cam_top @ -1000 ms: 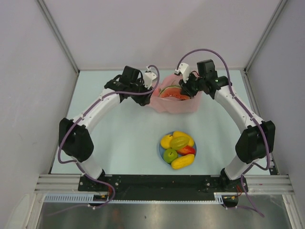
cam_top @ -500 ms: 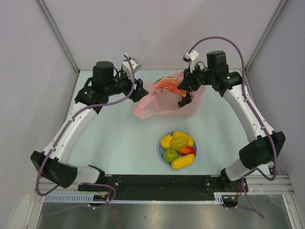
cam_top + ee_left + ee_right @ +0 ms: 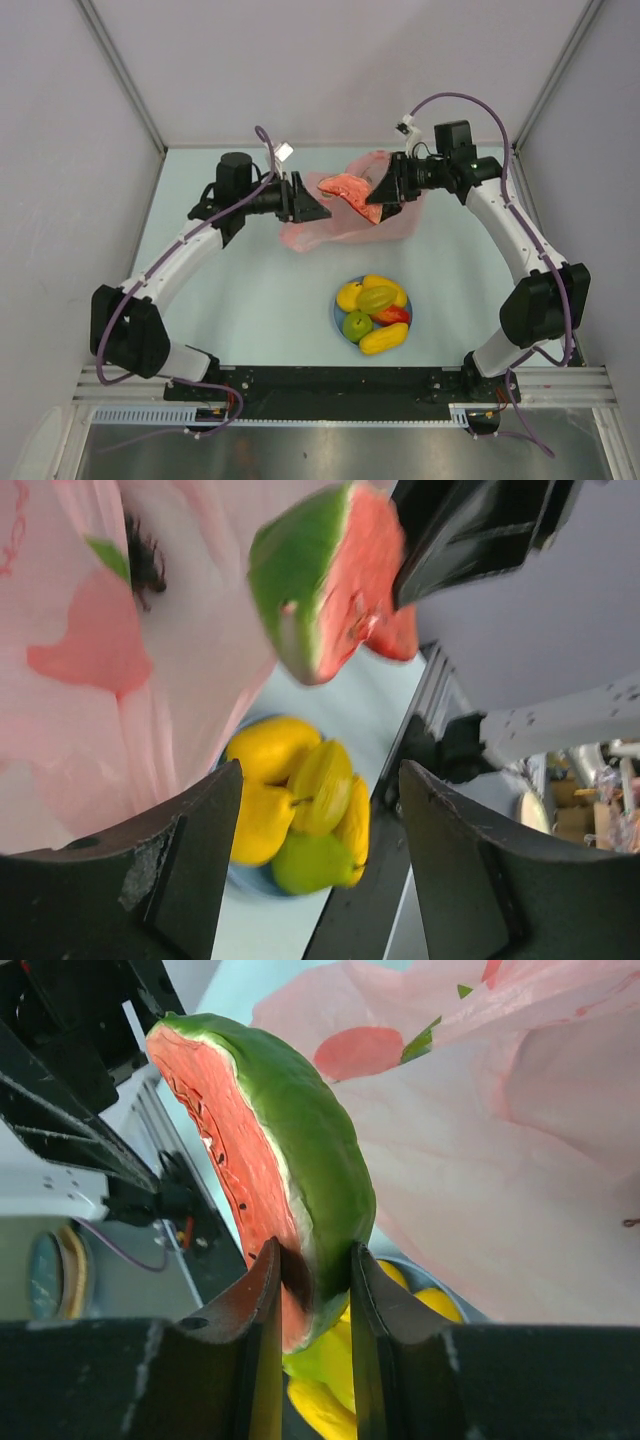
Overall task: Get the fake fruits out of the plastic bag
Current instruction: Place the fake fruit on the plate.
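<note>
From above, my right claw (image 3: 380, 194) pinches the watermelon slice (image 3: 345, 187) and holds it in the air over the far part of the worktop (image 3: 250, 280), above the plastic bag (image 3: 340, 228). The bag lies slumped and crumpled on the worktop beneath the slice, pink and translucent. My left claw (image 3: 312, 204) is level with the slice on its other side, just beside it, pointing toward the right claw. Nearer to my bases, well apart from the bag, the blue plate (image 3: 336, 318) carries a heap of other fake fruits (image 3: 372, 300): yellow ones, a green one and a red piece.

In the left wrist view, my left claw's fingers (image 3: 180, 870) are spread wide with nothing between them. Past them the watermelon slice hangs with green rind and red flesh toward me, gripped at its far end by the dark right claw. The pink bag fills the left of the view, with red and green printed marks on it. Through the gap between my fingers I see the yellow and green fruits heaped on the plate.

In the right wrist view, my right claw's fingers (image 3: 250, 1340) are pressed onto one end of the slice, one on the red flesh and one on the green rind. The slice stands up and away from them. The bag spreads out behind it to the right. Yellow fruits show below the fingertips.
</note>
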Robot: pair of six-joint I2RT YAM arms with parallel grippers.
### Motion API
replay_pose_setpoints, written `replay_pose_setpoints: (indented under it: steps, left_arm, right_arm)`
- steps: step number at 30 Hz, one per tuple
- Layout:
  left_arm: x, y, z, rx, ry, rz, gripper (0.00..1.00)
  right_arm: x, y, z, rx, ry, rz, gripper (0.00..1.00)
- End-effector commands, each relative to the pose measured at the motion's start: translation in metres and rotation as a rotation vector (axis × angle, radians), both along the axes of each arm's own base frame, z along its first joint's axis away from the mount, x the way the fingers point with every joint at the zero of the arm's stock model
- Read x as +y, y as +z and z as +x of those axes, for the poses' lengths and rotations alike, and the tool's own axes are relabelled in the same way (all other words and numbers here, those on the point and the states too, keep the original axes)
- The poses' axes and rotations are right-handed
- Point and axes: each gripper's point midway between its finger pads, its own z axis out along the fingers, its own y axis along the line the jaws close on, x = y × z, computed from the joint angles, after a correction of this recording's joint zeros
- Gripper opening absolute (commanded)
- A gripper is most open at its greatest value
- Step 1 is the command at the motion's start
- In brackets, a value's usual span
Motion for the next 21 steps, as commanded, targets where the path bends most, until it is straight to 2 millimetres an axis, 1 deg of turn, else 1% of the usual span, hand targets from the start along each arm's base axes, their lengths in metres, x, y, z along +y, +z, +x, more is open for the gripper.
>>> replay_pose_setpoints:
  steps: [1,2,3,4,5,6,8,9,10,13,16,18,20,21]
  left_arm:
    - [-0.029,0.054,0.024,-0.053,0.038,-0.187,0.68]
    - [-0.031,0.049,0.034,-0.038,0.078,-0.178,0.67]
    - [-0.034,0.048,0.039,-0.036,0.092,-0.173,0.66]
    - [-0.037,0.051,0.042,-0.032,0.101,-0.163,0.62]
    - [-0.037,0.05,0.048,-0.035,0.126,-0.15,0.61]
    - [-0.038,0.046,0.052,-0.027,0.133,-0.139,0.59]
    - [-0.039,0.047,0.056,-0.027,0.139,-0.136,0.52]
    - [-0.04,0.044,0.057,-0.023,0.144,-0.129,0.47]
    - [-0.041,0.043,0.057,-0.023,0.136,-0.131,0.37]
    - [-0.046,0.044,0.047,-0.028,0.076,-0.154,0.3]
    - [-0.046,0.047,0.045,-0.03,0.074,-0.162,0.23]
    - [-0.046,0.047,0.048,-0.039,0.082,-0.158,0.21]
    - [-0.048,0.048,0.053,-0.061,0.078,-0.158,0.16]
    - [-0.048,0.048,0.055,-0.071,0.078,-0.156,0.15]
  right_arm:
    - [0.018,0.023,0.011,0.033,-0.077,0.101,0.05]
    - [0.021,0.023,0.012,0.02,-0.068,0.102,0.05]
    - [0.023,0.021,0.01,0.026,-0.064,0.099,0.05]
    - [0.026,0.02,0.008,0.031,-0.057,0.099,0.05]
    - [0.025,0.018,0.006,0.041,-0.06,0.096,0.05]
    - [0.024,0.016,0.006,0.043,-0.063,0.092,0.05]
    - [0.024,0.015,0.002,0.045,-0.061,0.092,0.05]
    - [0.023,0.009,0.001,0.057,-0.067,0.084,0.05]
    - [0.023,0.008,0.0,0.056,-0.076,0.081,0.06]
    - [0.023,0.005,0.006,0.059,-0.112,0.092,0.05]
    - [0.028,0.003,0.006,0.062,-0.094,0.098,0.06]
    - [0.035,0.002,0.001,0.067,-0.075,0.096,0.08]
    - [0.042,0.001,-0.005,0.057,-0.048,0.094,0.09]
    - [0.051,0.001,-0.011,0.054,-0.022,0.092,0.1]
